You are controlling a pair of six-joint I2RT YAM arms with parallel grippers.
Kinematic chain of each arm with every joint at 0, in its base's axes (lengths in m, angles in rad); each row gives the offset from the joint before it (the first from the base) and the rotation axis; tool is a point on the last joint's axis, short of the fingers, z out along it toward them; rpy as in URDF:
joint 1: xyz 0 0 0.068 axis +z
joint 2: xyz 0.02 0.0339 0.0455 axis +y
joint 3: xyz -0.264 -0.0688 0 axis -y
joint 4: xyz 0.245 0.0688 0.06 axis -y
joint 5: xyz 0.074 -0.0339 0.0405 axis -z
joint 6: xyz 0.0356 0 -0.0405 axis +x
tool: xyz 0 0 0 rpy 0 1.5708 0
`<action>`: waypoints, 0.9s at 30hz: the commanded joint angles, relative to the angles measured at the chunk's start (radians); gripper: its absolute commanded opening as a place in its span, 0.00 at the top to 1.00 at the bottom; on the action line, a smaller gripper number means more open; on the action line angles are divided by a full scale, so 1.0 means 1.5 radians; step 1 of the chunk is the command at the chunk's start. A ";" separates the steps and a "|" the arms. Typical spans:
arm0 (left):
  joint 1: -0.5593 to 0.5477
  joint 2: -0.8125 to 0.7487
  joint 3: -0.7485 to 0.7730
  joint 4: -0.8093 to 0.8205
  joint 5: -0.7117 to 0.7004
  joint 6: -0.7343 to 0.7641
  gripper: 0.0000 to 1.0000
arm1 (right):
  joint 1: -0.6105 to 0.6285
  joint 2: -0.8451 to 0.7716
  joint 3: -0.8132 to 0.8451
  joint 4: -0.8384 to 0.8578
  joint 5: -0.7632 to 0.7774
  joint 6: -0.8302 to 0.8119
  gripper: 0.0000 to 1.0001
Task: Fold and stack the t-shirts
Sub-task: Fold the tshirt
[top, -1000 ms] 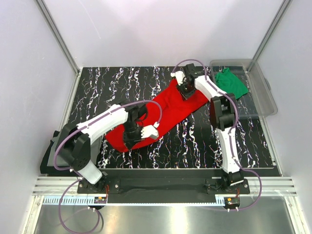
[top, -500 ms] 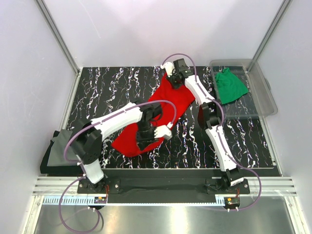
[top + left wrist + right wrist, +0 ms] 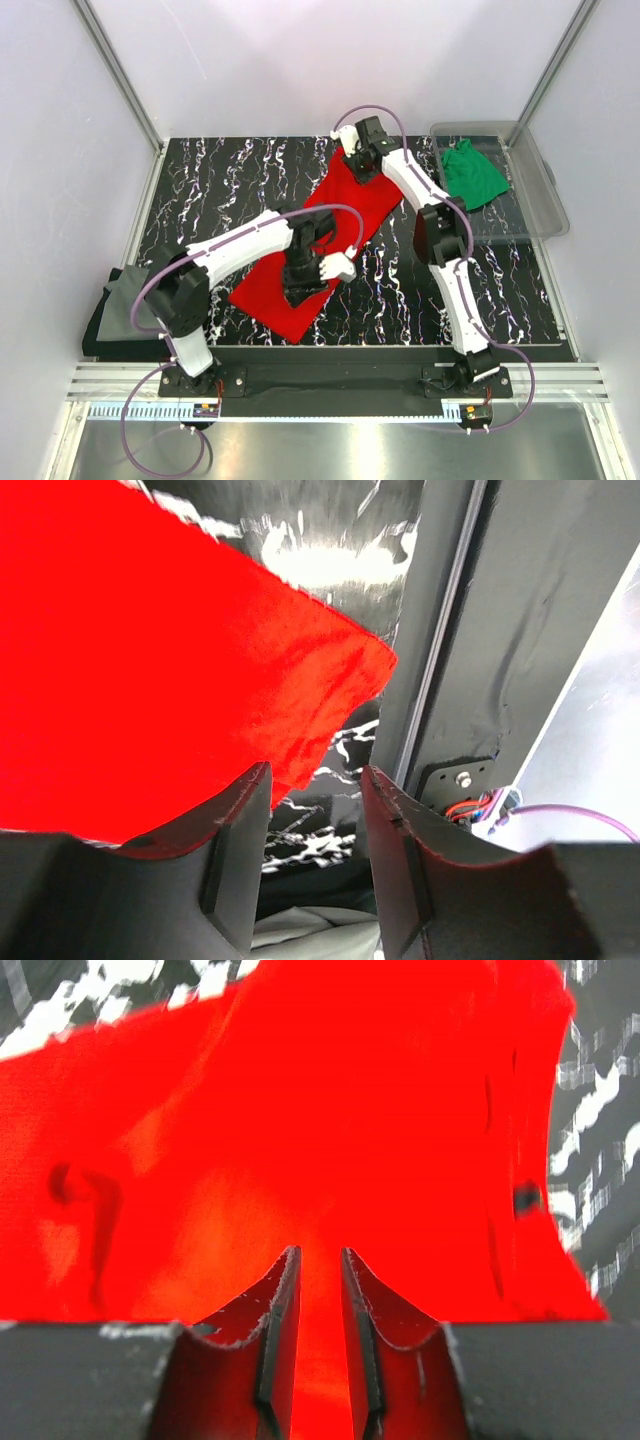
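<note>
The red t-shirt (image 3: pixel 345 200) lies stretched out in a long diagonal strip on the black marbled table (image 3: pixel 220 180), from the far middle to the near middle. My left gripper (image 3: pixel 305 283) hovers over its near end. In the left wrist view the jaws (image 3: pixel 315 775) stand apart with nothing between them, and the shirt's corner (image 3: pixel 150 630) lies beside the left finger. My right gripper (image 3: pixel 362 165) is at the shirt's far end, its fingers (image 3: pixel 318 1252) nearly together with red cloth (image 3: pixel 300 1110) between them. The green t-shirt (image 3: pixel 470 175) lies in the bin. The dark grey t-shirt (image 3: pixel 115 310) lies at the table's left near edge.
The clear plastic bin (image 3: pixel 535 195) stands at the far right corner. Metal frame posts rise at both far corners. The table's near rail (image 3: pixel 450 680) shows in the left wrist view, close to the shirt's corner.
The shirt went from a bunched diagonal to a longer, flatter strip. The right gripper pulled its far end back and left. The left gripper moved right, and the near end now lies spread.
</note>
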 commanded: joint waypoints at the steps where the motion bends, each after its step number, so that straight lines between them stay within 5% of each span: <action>1: -0.002 0.013 -0.067 0.044 -0.050 -0.009 0.56 | -0.010 -0.136 -0.091 0.013 -0.002 0.022 0.71; 12: 0.000 0.080 -0.151 0.199 -0.069 -0.041 0.57 | -0.015 -0.253 -0.396 0.091 0.004 0.012 0.70; 20: -0.005 0.120 -0.145 0.203 -0.030 -0.060 0.57 | -0.015 -0.186 -0.361 0.092 -0.001 0.031 0.70; 27: -0.021 0.187 -0.070 0.196 -0.036 -0.084 0.57 | -0.015 -0.071 -0.191 0.065 -0.011 0.024 0.70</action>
